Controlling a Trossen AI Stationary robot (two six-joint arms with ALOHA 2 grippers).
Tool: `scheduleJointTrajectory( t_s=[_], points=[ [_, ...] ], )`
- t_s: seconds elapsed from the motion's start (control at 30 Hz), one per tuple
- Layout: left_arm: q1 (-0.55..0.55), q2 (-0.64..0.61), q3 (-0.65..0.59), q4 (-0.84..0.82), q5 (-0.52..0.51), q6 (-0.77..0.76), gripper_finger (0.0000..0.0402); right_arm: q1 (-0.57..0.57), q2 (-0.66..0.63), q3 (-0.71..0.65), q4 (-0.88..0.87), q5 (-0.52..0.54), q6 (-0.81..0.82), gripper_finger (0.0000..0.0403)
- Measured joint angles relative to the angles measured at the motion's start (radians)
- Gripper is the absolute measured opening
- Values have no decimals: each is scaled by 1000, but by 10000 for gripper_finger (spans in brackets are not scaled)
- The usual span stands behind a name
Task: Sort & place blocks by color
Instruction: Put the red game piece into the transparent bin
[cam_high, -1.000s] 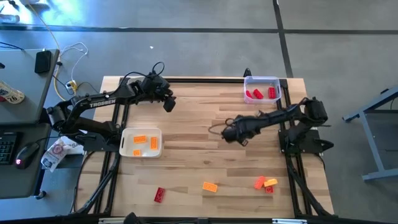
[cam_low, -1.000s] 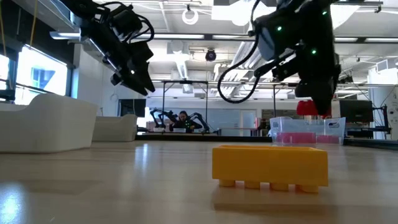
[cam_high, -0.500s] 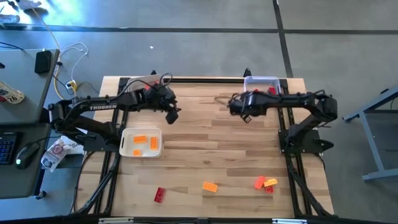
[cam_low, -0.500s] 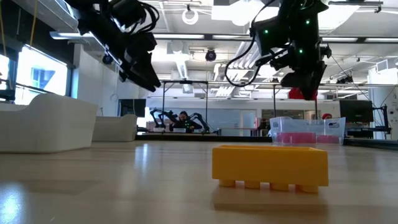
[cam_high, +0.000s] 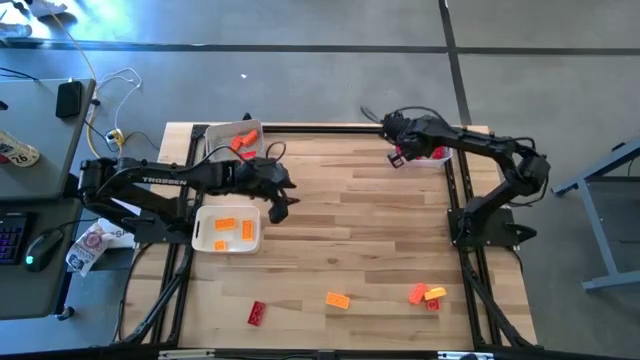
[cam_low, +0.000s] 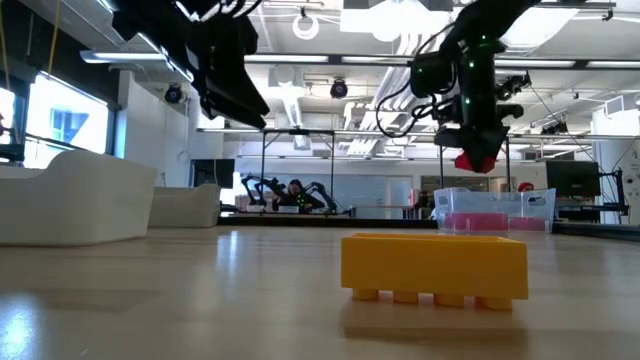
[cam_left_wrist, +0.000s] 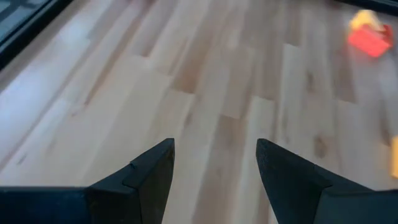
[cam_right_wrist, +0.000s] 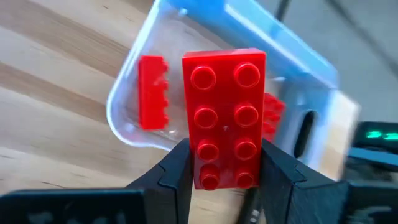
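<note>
My right gripper (cam_high: 398, 155) hovers at the left rim of the clear tray (cam_high: 443, 135) in the table's far right corner, shut on a red two-by-four studded block (cam_right_wrist: 224, 112). More red blocks (cam_right_wrist: 152, 92) lie in that tray. My left gripper (cam_high: 279, 205) is open and empty, up in the air just right of the white tray (cam_high: 203, 228), which holds orange blocks (cam_high: 226, 224). Near the table's near edge rest loose blocks: a red one (cam_high: 257, 313), an orange one (cam_high: 338, 299) and a small orange, yellow and red cluster (cam_high: 427, 295). My right gripper pinches the red block between its two fingers (cam_right_wrist: 180, 169) at one short end (cam_right_wrist: 207, 173), across its narrow width. The studded face looks at the wrist camera. The block is lifted clear and sticks out beyond the fingertips over the clear tray, red under the gripper in the low view (cam_low: 474, 160).
Another tray (cam_high: 232, 140) with orange-red blocks sits at the far left corner. A yellow block (cam_low: 435, 265) fills the low view's foreground. Bare wood lies across the table's middle. Both arm bases and black frame rails line the left and right sides.
My right gripper has carried the red block from the table's middle toward the far right corner, ending over the clear tray's edge. My left gripper has moved from the far side toward the near edge and come beside the white tray.
</note>
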Motion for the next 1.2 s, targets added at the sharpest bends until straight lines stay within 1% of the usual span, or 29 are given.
scheduleJointTrajectory(
  t_s=[0.17,0.33,0.43,0.53,0.7,0.87,1.0,1.2],
  points=[
    [-69,2,0,40,-1,-19,211,-90,8,0,59,-157,-45,113],
    [-127,9,0,88,-2,-7,211,-158,32,-1,63,-247,-50,113],
    [-157,14,-1,114,-4,17,211,-192,49,-1,66,-287,-62,128],
    [-181,14,0,146,-4,26,211,-218,60,-1,67,-316,-75,142],
    [-211,14,0,161,-4,26,211,-250,72,-1,77,-373,-115,147],
    [-227,14,0,160,-4,26,211,-275,73,-1,94,-385,-129,149],
    [-231,14,0,160,-4,26,211,-292,73,-1,94,-422,-131,150],
    [-231,14,0,159,-4,26,211,-296,73,-1,98,-423,-186,153]
  ],
)
